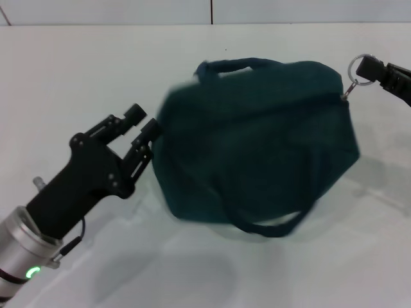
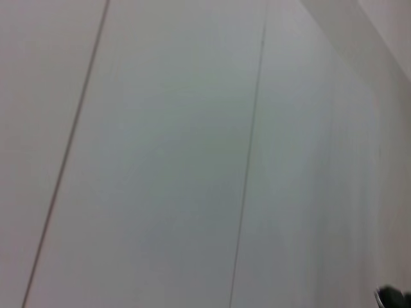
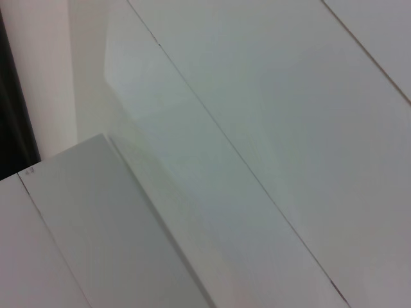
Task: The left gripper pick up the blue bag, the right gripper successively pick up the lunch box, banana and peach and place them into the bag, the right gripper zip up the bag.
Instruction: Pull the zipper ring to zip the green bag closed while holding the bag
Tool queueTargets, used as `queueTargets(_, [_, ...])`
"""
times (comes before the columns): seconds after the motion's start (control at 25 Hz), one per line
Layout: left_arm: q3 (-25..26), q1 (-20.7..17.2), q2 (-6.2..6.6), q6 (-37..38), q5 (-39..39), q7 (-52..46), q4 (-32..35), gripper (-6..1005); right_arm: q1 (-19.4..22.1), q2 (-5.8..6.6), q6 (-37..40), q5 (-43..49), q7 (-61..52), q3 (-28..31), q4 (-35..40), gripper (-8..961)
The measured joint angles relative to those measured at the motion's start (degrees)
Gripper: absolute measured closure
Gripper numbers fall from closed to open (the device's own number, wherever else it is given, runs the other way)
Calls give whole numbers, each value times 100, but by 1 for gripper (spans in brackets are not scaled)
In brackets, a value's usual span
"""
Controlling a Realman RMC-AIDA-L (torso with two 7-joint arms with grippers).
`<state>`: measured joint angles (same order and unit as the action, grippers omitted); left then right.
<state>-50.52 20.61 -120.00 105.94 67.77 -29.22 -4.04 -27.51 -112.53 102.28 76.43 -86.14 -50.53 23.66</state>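
On table point(image 1: 77, 70), blue bag point(image 1: 257, 141), left gripper point(image 1: 142, 138) at its side, right gripper point(image 1: 367, 67) gripping zipper ring point(image 1: 358, 69)

The flat white bench point(image 1: 77, 77) fills the head view, its far edge meeting a pale panelled wall. A dark blue fabric bag point(image 1: 257, 141) with two looped carry handles is over the bench's centre, blurred; whether it rests on the surface or is raised clear of it cannot be told. A soft shadow lies on the bench below it.

A pale panelled surface point(image 2: 192, 160) crossed by thin seams point(image 2: 247, 173); a small dark object point(image 2: 392, 297) at one corner.
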Motion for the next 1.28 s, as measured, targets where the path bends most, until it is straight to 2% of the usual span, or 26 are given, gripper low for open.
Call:
queueTargets(0.12, [12,-26,40,64,-77,-460,153,768,0,6,33,-7,17,1,-4,902])
queueTargets(0.28, [-48,-162,50,63,12,-1612,1118,680,0,1,41,-12,25,1,-9,902])
queueTargets(0.52, [-66,-35,71,-83,707,-3372,2715,439,-21,-19,42,-14,28,-1,-4,901])
queueTargets(0.64, [-67,64,73,-246,1314,-4460,3916,248,-54,-32,42,-13,28,-2,-27,901])
queueTargets(0.8, [-69,361,69,-483,2223,-6475,5728,252,-100,-36,18,10,28,-25,-49,900])
queueTargets(0.96, [-324,905,77,-558,3366,-8301,7239,255,-154,-43,10,23,28,-43,-58,900])
queueTargets(1.12, [-920,1310,77,-549,4047,-9502,8066,260,-176,-44,-8,25,28,-45,-58,899])
queueTargets(1.28, [-1320,1484,49,-637,4436,-10148,8510,268,-218,-51,-58,37,28,-53,-58,899])
